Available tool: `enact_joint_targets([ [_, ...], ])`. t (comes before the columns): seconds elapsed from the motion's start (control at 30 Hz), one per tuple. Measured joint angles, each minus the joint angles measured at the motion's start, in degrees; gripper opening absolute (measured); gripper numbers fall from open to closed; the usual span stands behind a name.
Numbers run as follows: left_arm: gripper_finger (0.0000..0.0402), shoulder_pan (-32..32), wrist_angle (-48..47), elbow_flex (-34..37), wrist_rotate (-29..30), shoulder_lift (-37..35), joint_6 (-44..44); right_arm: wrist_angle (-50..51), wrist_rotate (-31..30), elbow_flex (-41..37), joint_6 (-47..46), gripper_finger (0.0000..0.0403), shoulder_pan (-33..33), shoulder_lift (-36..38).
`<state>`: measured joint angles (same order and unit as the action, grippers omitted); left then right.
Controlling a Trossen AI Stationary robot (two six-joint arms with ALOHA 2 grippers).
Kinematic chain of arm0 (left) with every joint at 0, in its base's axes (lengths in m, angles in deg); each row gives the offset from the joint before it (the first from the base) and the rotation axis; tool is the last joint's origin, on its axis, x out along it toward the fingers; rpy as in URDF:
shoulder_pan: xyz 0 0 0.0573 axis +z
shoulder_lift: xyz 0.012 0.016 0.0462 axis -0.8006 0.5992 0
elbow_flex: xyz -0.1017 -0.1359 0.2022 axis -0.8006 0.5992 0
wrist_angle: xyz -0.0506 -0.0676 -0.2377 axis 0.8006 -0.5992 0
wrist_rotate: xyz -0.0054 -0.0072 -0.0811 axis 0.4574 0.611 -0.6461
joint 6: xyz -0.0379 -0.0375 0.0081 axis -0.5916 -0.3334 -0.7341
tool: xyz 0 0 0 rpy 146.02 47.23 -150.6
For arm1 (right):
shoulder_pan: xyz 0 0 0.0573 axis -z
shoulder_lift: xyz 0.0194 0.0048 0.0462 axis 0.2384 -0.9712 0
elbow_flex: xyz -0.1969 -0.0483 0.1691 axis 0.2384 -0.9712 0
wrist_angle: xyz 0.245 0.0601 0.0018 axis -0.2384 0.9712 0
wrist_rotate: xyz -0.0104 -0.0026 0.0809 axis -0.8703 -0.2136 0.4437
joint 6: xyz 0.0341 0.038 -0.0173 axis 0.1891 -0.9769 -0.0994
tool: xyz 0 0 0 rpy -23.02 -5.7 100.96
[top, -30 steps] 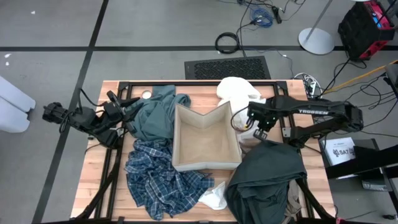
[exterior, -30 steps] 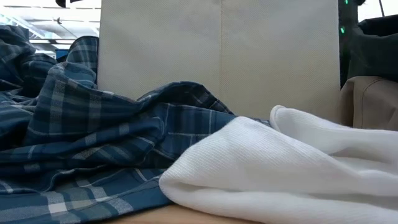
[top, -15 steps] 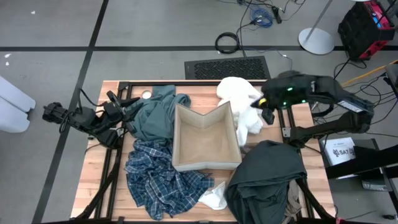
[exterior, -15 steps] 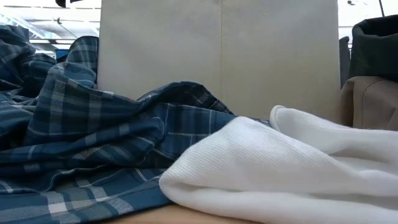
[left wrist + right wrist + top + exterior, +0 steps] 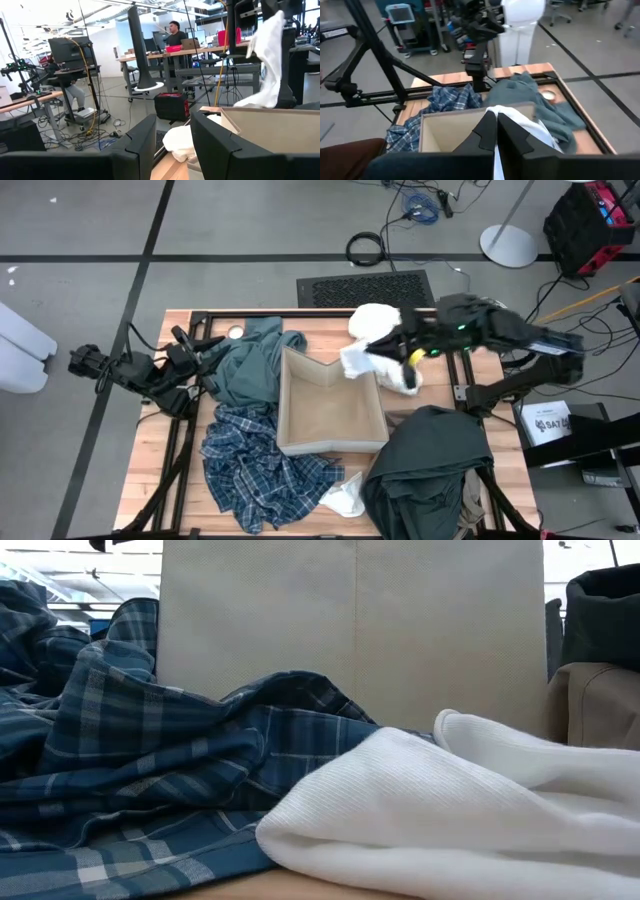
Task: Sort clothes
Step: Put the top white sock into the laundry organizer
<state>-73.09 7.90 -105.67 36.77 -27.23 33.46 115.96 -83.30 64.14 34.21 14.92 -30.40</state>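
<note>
Above the far right corner of the beige square fabric box (image 5: 332,404), the right gripper (image 5: 412,352) has its jaws closed on the soft white garment (image 5: 375,345), and that cloth hangs from it, draping over the box's far rim; from the right wrist view the white fabric (image 5: 530,131) runs down between the two dark fingers (image 5: 485,131) over the open box (image 5: 445,131). Left of the box, the left gripper (image 5: 205,345) is held high over the bench (image 5: 150,465) edge, above the teal-green crumpled garment (image 5: 245,365), jaws standing partly apart with nothing visibly between them. From the left wrist view the lifted white garment (image 5: 267,60) dangles beyond the box's wall (image 5: 270,125), with a person standing at desks far back in the room. On the near left side of the box lies the blue-and-white plaid shirt (image 5: 255,465), spread in a heap; the low view shows its folds (image 5: 150,770) up close against the box wall (image 5: 350,630). A second piece of white cloth (image 5: 345,498) lies just off the box's near right corner. Right of that, the dark grey-green garment (image 5: 430,465) is piled at the box's near right side, with a strip of khaki tan fabric (image 5: 470,495) peeking from under it.
</note>
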Motion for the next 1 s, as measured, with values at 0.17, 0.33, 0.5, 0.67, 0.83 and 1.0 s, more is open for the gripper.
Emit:
enact_joint_targets([
  [0.17,0.0132,0.01,0.0,0.0,0.04,0.0,0.0,-10.51,0.05,-0.02,2.9,0.0,-3.46,-6.85],
  [0.33,0.0132,0.0,0.01,0.0,0.08,-0.01,0.0,-16.06,0.09,-0.02,5.15,0.0,-4.42,-11.52],
  [0.5,0.0132,0.01,0.0,0.0,0.09,0.0,0.0,-17.8,0.7,-0.02,5.42,0.0,-3.22,-13.89],
  [0.67,0.0132,0.0,0.0,0.0,0.11,0.0,0.0,-15.03,2.96,-0.02,4.01,0.0,-2.63,-15.7],
  [0.83,0.0132,0.02,0.02,0.0,0.11,0.0,-0.01,-7.02,3.05,-0.02,3.53,0.0005,-2.63,-15.81],
  [1.0,0.0132,0.01,0.02,0.0,0.12,0.0,-0.02,-3.08,3.03,-0.02,-0.31,0.0033,-2.7,-15.77],
])
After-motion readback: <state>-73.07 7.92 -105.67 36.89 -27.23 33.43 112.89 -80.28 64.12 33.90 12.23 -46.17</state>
